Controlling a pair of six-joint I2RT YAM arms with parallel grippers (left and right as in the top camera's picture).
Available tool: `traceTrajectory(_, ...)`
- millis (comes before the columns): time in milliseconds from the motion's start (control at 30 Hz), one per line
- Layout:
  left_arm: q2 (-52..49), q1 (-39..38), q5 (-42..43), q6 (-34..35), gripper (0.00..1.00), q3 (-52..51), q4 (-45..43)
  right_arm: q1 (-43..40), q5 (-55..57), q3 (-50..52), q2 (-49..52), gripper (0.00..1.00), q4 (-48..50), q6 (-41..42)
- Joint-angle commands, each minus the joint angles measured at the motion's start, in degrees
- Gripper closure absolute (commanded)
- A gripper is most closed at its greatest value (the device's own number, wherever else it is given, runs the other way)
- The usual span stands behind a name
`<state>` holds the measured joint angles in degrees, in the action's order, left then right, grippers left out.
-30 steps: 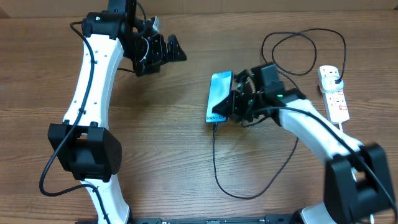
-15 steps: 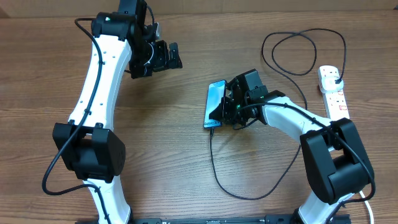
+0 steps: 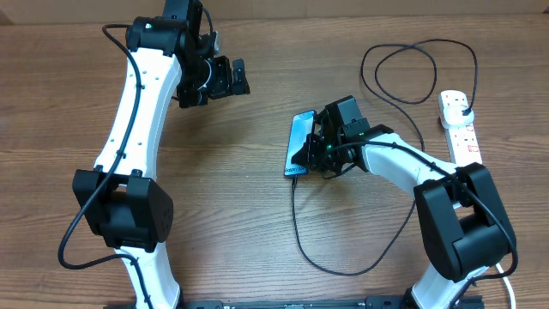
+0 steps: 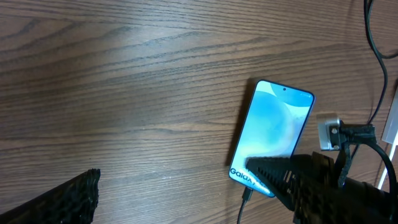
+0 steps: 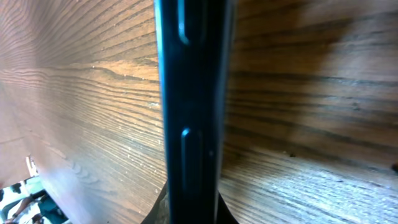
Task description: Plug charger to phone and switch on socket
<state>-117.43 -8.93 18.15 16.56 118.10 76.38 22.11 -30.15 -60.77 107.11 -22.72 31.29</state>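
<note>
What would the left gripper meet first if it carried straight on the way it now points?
Most likely the bare table beside the phone. The open left gripper tilts down at plain wood, and the phone lies off to one side. Depth is hard to judge.

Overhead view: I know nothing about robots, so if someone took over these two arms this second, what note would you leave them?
Left gripper: open, empty, hovering well away from the phone.
Right gripper: shut on the phone, pinching one long edge near its lower end.
Charger: its tip sits at the phone's bottom edge and looks plugged in. Its black plug is in the socket, off to the right.
Done: cable to phone, apparently.
Left: let go of the phone and press the socket's switch. Whether the switch is already on cannot be told.
</note>
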Motion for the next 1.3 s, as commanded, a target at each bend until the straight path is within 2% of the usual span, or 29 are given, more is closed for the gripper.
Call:
traceTrajectory(0,0.59,-0.09,-0.74,0.15,0.00,0.09,0.09,0.02,0.72,-0.46,-0.24,0.96,0.59,-0.28)
traceTrajectory(533,0.59,-0.09,-0.74,0.15,0.00,0.09,0.09,0.02,0.83,0.96,-0.24,0.95,1.66,-0.28)
traceTrajectory(833,0.59,-0.09,-0.74,0.15,0.00,0.09,0.09,0.00,1.25,0.96,-0.24,0.76,1.60,-0.26)
traceTrajectory(1267,0.59,-0.09,-0.74,0.15,0.00,0.09,0.07,-1.60,5.64,0.63,-0.26,0.57,0.33,2.08)
